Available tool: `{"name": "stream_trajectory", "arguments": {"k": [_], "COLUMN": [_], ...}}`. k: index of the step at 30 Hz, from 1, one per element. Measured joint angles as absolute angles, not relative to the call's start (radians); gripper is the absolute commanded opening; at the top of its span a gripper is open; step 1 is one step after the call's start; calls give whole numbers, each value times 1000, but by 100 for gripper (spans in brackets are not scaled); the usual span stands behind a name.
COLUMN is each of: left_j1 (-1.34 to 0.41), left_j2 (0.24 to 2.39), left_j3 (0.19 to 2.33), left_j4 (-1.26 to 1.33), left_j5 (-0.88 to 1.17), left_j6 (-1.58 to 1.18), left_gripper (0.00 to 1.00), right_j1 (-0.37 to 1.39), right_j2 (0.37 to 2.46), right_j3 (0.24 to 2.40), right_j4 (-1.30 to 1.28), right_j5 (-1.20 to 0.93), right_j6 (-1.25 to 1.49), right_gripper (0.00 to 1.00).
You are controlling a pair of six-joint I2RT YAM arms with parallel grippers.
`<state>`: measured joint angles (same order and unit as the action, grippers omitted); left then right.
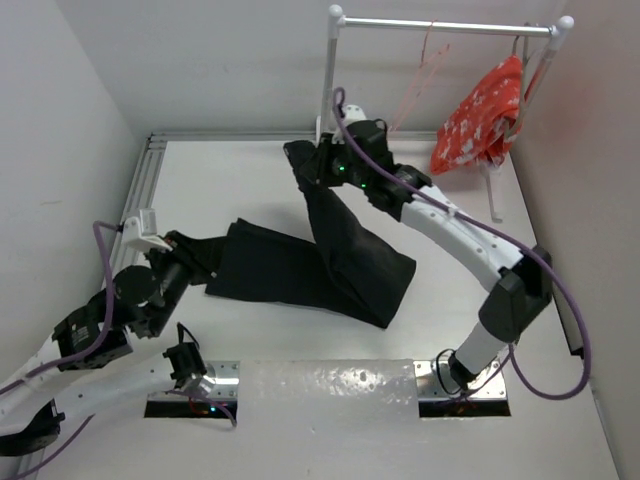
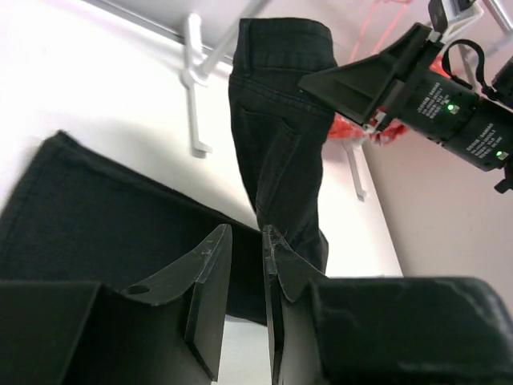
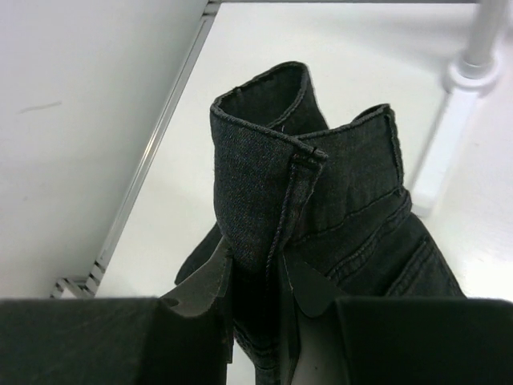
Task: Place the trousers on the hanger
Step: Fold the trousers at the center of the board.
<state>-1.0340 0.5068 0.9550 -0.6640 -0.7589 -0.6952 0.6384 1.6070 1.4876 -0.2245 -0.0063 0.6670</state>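
The black trousers (image 1: 340, 260) lie across the middle of the table, legs folded back together towards the left. My right gripper (image 1: 308, 165) is shut on their waistband (image 3: 321, 184) and holds it raised above the table near the rail's left post. My left gripper (image 1: 200, 262) is raised above the table near the hems. Its jaws (image 2: 247, 233) stand almost together with a thin slit and nothing between them. The left wrist view shows the lifted trousers (image 2: 280, 136) hanging from the right gripper. The pale pink hanger (image 1: 425, 70) hangs on the rail, apart from both grippers.
A white tubular rail stand (image 1: 440, 27) stands at the back right, with a red-and-white patterned cloth (image 1: 480, 120) hanging from its right end. A metal track (image 1: 140, 190) runs along the left wall. Walls close in on the left, back and right.
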Motion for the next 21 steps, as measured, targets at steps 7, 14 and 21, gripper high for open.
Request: {"name": "stream_trajectory", "arguments": {"k": [7,14,21], "left_j1": [-1034,-1034,-1034], "left_j2": [430,386,386], "left_j3": [957,957,957], "left_j4": [-789,-844,-860], "left_j5": [-831,-875,-898], "left_j6": [-744,-769,-774], "left_gripper": [21,21,21], "right_j1": [792,925,1028], "right_j2": [1813,2021,2126], "right_j3": [1641,1718,1702], "right_j4": [-204,-191,-131], "right_j5": [64,108,103], "right_j6": [620,579,549], "right_gripper": [0,0,2]}}
